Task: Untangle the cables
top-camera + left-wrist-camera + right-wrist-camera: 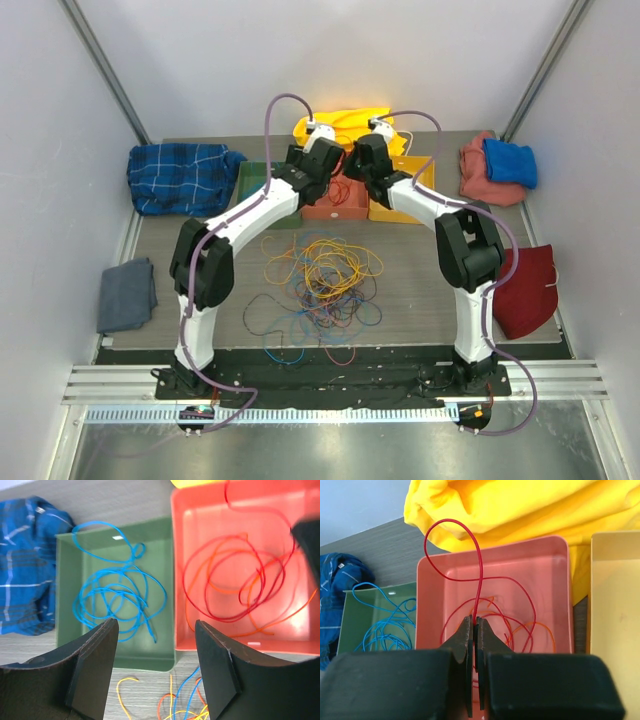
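Both arms reach toward the far edge of the table (420, 290), where three bins stand in a row: a green bin (67, 580), a salmon bin (550, 580) and a yellow bin (615, 620). The right gripper (473, 624) hangs over the salmon bin, its fingers pressed together on a red cable (480, 579). The strand rises from the pinch, arcs in a tall loop past the bin's far rim and drops back inside. More red loops and an orange cable (222, 588) lie coiled on that bin's floor.

The left gripper (156, 625) hovers just beside it, above the near walls of the green and salmon bins. Its fingers are spread wide with nothing between them. A blue cable (112, 595) lies looped in the green bin.

The main heap of cables (322, 280) lies mid-table, nearer the near edge, between the two arms: orange, yellow, blue, red and purple loops crossing one another. A blue plaid cloth (180, 175) sits toward the far left corner and a yellow cloth (345, 122) lies behind the bins.
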Robot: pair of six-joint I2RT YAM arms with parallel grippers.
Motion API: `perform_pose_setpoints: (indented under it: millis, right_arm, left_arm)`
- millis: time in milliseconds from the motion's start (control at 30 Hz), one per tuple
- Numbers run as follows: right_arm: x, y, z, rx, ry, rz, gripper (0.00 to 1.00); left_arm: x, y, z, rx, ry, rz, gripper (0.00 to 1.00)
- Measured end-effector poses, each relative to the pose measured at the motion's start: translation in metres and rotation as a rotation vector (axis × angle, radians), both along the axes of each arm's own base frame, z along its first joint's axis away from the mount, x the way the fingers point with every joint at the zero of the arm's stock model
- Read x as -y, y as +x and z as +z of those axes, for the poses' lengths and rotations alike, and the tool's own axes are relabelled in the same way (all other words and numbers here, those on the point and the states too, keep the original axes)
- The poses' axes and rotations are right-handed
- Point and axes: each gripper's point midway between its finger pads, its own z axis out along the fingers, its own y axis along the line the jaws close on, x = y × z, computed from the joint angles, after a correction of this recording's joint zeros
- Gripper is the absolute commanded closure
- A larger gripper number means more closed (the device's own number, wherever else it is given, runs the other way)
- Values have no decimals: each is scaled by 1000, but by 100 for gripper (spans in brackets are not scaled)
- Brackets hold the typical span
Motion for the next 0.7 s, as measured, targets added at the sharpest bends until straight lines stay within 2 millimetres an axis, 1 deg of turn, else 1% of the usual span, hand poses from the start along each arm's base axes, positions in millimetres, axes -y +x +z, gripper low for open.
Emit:
perform_pose_setpoints:
  millis: [167,300,333,367,400,433,500,600,700]
  right_arm:
    - [-1,-12,-23,-43,-13,14,99]
    - [-1,-28,-46,-90,-35,28,99]
    - [-1,-32,-50,-99,-39,32,97]
    - [-2,-38,-55,-110,-46,38,89]
    - [-4,-43,-60,-120,-52,45,69]
    - [-6,-46,-63,-126,-57,52,61]
    - [-9,-49,-65,-130,-63,59,47]
    - [-12,-50,-62,-118,-77,68,40]
    - [-11,-48,-55,-105,-88,58,38]
  left_arm:
    - [-9,-4,33,65,-46,40,32]
    - [-14,-6,48,97,-84,63,33]
    - [-15,-7,49,100,-88,65,33]
    - [-16,-8,50,102,-91,68,33]
    - [-17,-8,50,102,-92,71,33]
    - [-17,-9,50,102,-94,75,33]
    - [-18,-10,46,96,-97,81,32]
    - [-20,-11,39,84,-90,85,31]
    - [-23,-15,36,76,-83,87,29]
